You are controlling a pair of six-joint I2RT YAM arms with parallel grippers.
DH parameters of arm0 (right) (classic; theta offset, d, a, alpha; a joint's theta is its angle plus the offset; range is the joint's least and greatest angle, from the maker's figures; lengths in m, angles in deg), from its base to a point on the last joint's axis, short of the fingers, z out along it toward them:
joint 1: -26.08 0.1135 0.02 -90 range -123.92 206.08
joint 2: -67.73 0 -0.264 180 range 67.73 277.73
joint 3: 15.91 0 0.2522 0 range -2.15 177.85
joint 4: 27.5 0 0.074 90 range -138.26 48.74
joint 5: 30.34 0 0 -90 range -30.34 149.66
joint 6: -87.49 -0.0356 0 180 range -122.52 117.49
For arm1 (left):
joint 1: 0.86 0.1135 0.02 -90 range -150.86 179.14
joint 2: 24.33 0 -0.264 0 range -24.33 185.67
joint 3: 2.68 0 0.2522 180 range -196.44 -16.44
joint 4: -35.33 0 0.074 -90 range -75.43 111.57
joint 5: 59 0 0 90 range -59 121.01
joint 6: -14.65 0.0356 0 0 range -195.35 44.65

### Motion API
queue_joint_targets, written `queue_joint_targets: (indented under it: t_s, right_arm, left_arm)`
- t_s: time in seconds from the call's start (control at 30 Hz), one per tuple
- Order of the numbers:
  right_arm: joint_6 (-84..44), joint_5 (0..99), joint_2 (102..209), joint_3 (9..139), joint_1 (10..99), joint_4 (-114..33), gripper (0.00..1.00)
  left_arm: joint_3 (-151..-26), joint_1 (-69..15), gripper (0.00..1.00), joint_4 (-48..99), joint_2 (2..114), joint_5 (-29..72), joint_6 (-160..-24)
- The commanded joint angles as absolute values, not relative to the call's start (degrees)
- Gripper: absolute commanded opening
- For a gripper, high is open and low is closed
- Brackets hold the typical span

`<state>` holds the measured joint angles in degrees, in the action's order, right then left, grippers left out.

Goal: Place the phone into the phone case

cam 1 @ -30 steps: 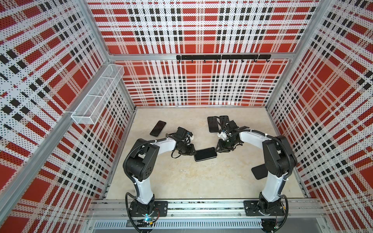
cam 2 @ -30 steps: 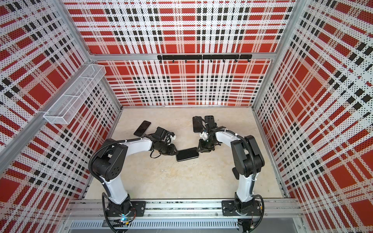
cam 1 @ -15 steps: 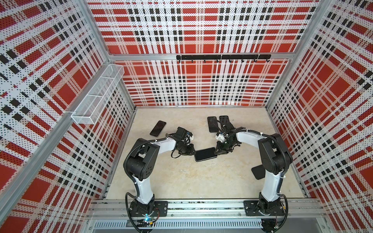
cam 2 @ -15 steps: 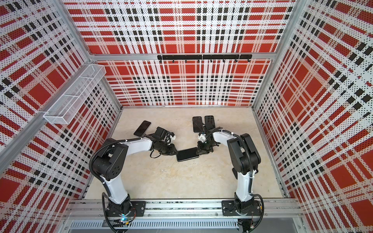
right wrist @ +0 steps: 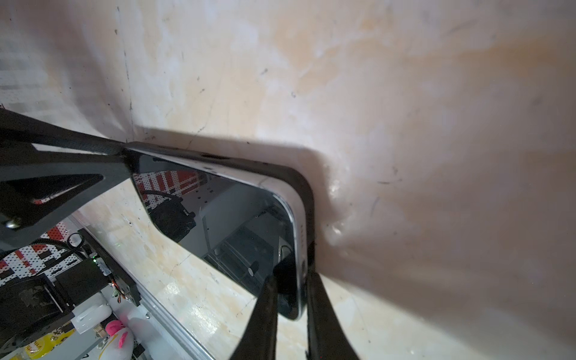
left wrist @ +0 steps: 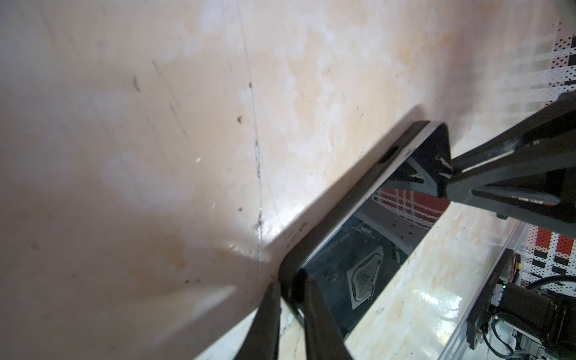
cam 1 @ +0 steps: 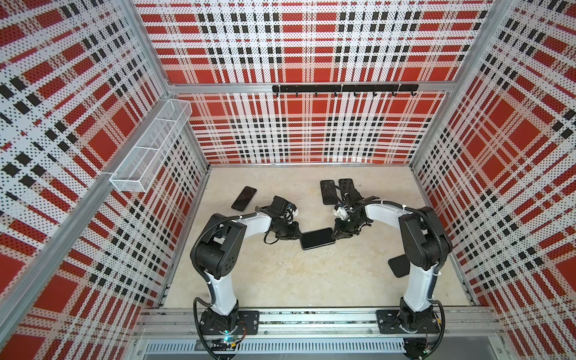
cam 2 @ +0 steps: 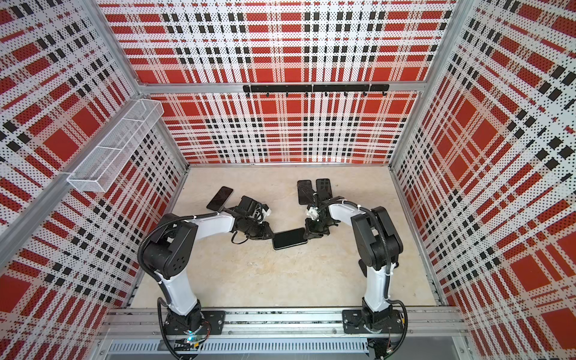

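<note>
The phone (cam 1: 318, 238) sits screen-up at the middle of the counter (cam 1: 280, 274), set in the black phone case (right wrist: 308, 205), whose rim wraps its pale edge. I cannot tell whether every corner is seated. The left claw (cam 1: 297, 234) is clamped over one short end and the right claw (cam 1: 336, 234) over the opposite end, each with one finger across the glass and one outside the rim. That pinch probably squeezes phone and shell together, and holding both ends would stop the pair sliding or tipping.
</note>
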<state>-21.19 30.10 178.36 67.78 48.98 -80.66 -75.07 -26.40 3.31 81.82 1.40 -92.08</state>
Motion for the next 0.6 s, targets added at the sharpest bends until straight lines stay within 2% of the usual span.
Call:
queue_joint_targets:
  t_s: [0.0,0.27,0.57]
  right_arm:
    - [-21.2,30.4,182.3,64.1,53.8,-81.1,0.15]
    - [-21.1,33.8,185.4,61.5,54.9,-81.8,0.11]
    - [-21.1,36.1,190.3,59.8,55.9,-80.9,0.02]
  left_arm:
    - [-75.2,-27.9,0.18,4.3,84.5,-0.3,-92.4]
    - [-75.4,-27.8,0.18,4.3,84.8,-0.3,-92.5]
    - [-75.4,-27.7,0.18,4.4,85.3,-0.5,-92.5]
